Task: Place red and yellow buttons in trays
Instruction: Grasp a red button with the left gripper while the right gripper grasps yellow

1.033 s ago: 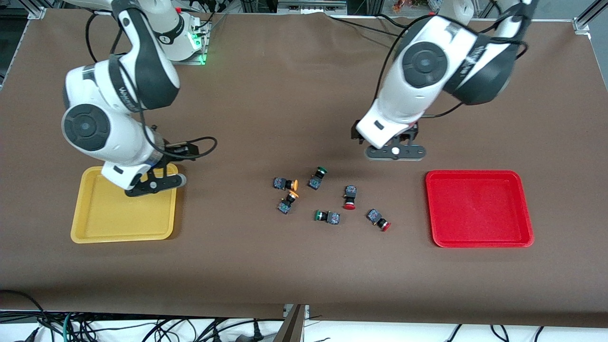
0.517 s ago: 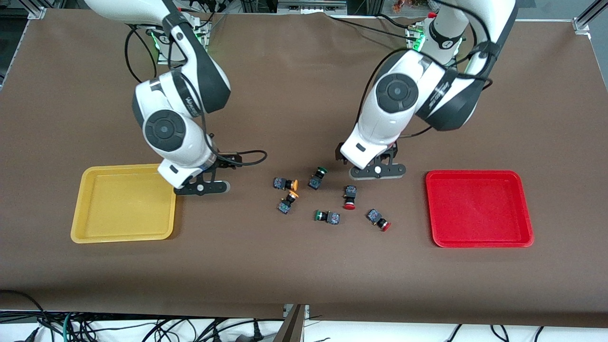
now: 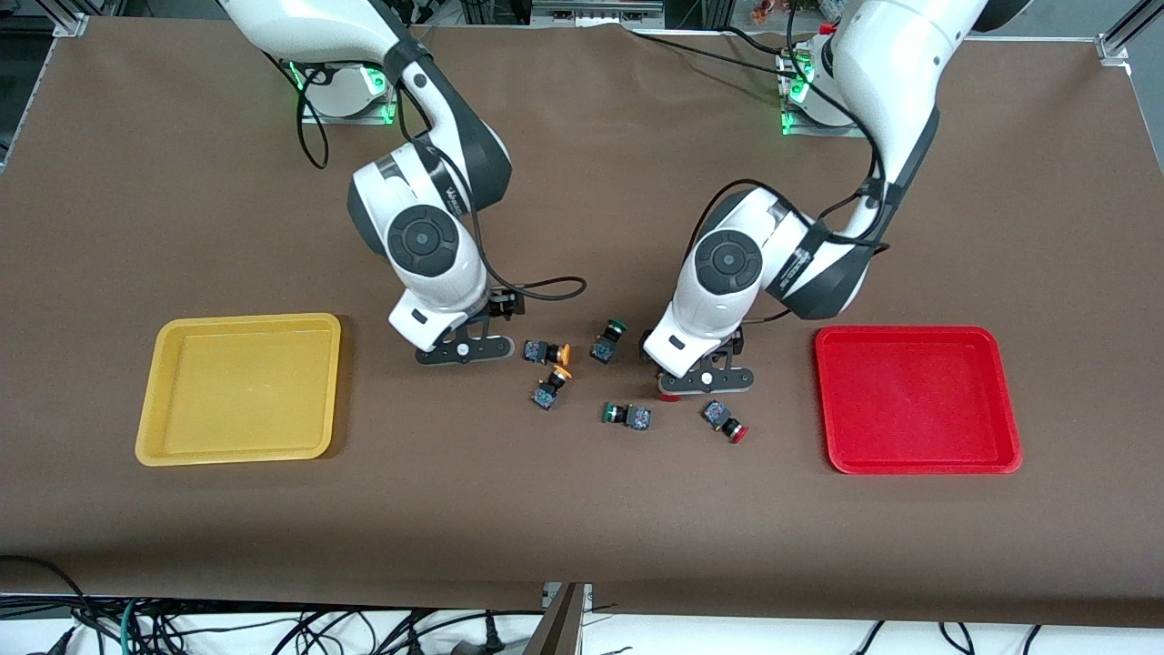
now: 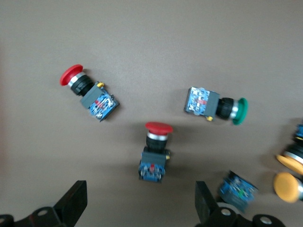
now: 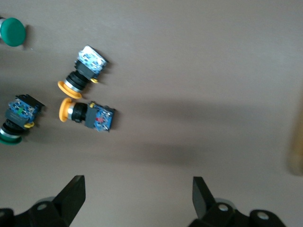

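1. My left gripper (image 3: 702,380) hangs over the cluster of buttons at mid-table, jaws spread wide and empty; in the left wrist view its fingers (image 4: 71,205) straddle a red button (image 4: 155,156) lying between them on the cloth.
2. That red button is mostly hidden under the gripper in the front view, only its cap (image 3: 668,397) peeking out.
3. The second red button (image 3: 725,420) lies nearer the front camera, toward the red tray (image 3: 917,400), well apart from it.
4. My right gripper (image 3: 464,351) hangs over bare cloth just beside the cluster, on the yellow tray's (image 3: 238,389) side, jaws also wide and holding nothing.
5. Two yellow buttons sit close together beside it: one (image 3: 546,351) farther from the front camera, the other (image 3: 550,387) nearer, their caps almost touching.
6. Two green buttons lie among them: one (image 3: 607,341) between my two grippers, one (image 3: 627,415) nearer the front camera.
7. Both trays rest at their ends of the brown table (image 3: 582,509), yellow at my right arm's end, red at my left arm's end.
8. No button lies in either tray.
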Robot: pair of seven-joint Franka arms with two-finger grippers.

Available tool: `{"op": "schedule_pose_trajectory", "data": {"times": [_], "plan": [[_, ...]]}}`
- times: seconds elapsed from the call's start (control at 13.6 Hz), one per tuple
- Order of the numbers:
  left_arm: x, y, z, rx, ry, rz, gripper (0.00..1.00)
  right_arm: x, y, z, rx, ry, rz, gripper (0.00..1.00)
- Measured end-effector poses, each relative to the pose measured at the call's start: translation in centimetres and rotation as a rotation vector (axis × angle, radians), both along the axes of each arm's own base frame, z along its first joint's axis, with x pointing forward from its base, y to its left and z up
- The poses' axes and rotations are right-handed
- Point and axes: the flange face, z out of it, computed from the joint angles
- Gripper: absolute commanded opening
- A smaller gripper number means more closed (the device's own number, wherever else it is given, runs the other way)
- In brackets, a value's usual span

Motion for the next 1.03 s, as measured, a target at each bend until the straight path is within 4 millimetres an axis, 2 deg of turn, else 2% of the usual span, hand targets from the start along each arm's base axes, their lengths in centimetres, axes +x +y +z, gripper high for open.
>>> {"op": "schedule_pose_trajectory", "data": {"times": [0.22, 0.44, 0.66, 0.89, 0.96, 1.03], "plan": [[-0.3, 0.1, -3.6, -0.012, -0.018, -0.011, 1.0, -0.6, 2.4, -3.9, 0.006, -0.022, 0.105, 1.0], [-0.4, 0.6, -5.9, -0.021, -0.029, -0.013, 1.0, -0.8, 4.0, -6.9, 0.024, -0.065, 0.273, 1.0], [-0.7, 0.8, -8.2, 0.002, -0.04, -0.01, 1.0, -0.6, 4.7, -8.7, 0.031, -0.1, 0.436, 1.0], [-1.0, 0.5, -9.5, 0.004, -0.03, 0.003, 1.0, -0.3, 4.4, -9.6, 0.036, -0.109, 0.566, 1.0], [-1.2, 0.3, -9.8, 0.005, -0.028, 0.004, 0.97, -0.2, 4.4, -9.8, 0.037, -0.112, 0.603, 1.0], [-1.4, 0.1, -9.9, 0.005, -0.026, 0.004, 0.61, 0.0, 4.3, -9.9, 0.039, -0.116, 0.641, 1.0]]}}
